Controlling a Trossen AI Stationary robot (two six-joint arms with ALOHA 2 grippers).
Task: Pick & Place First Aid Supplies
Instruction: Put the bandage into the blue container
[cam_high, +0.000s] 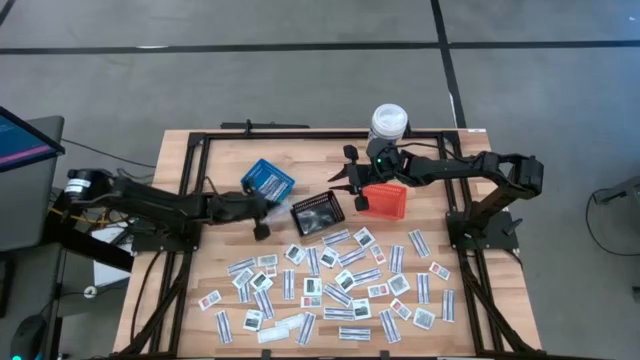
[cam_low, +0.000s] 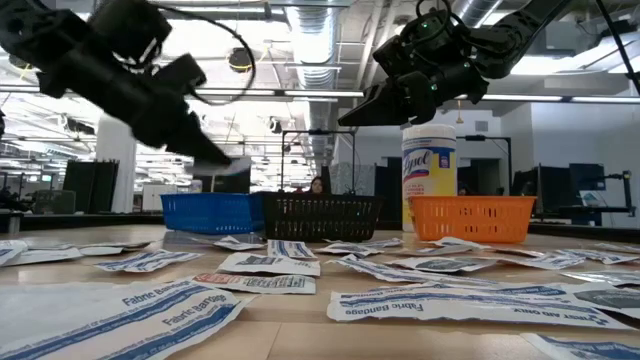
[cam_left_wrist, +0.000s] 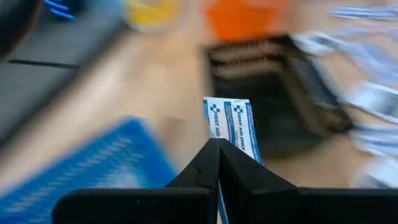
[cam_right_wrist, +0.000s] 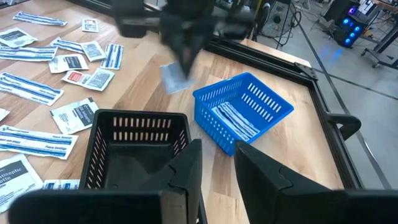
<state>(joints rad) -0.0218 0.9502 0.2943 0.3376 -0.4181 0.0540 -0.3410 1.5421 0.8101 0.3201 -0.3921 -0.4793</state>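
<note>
pale wooden tabletop (cam_high: 200, 180), lower half strewn with flat white first aid packets (cam_high: 340, 285). at centre left the left gripper (cam_left_wrist: 218, 142) is clamped on a blue-printed bandage strip (cam_left_wrist: 231, 124), mid-carry between the blue plastic basket (cam_high: 267, 179) and black mesh basket (cam_high: 317, 214); next comes positioning over a basket and letting go. right gripper (cam_right_wrist: 215, 163) waits partly open above the black basket.

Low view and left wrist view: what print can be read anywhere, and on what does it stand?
"Fabric Bandage": on the nearest strip packets in the low view.
"Lysol": on the white bottle, only just legible.
"FIRST AID ONLY": on the strip pinched in the shut left gripper.
Other packets on the table: print too small or blurred to read.
Blue basket, black basket, orange basket: no text visible.
</note>
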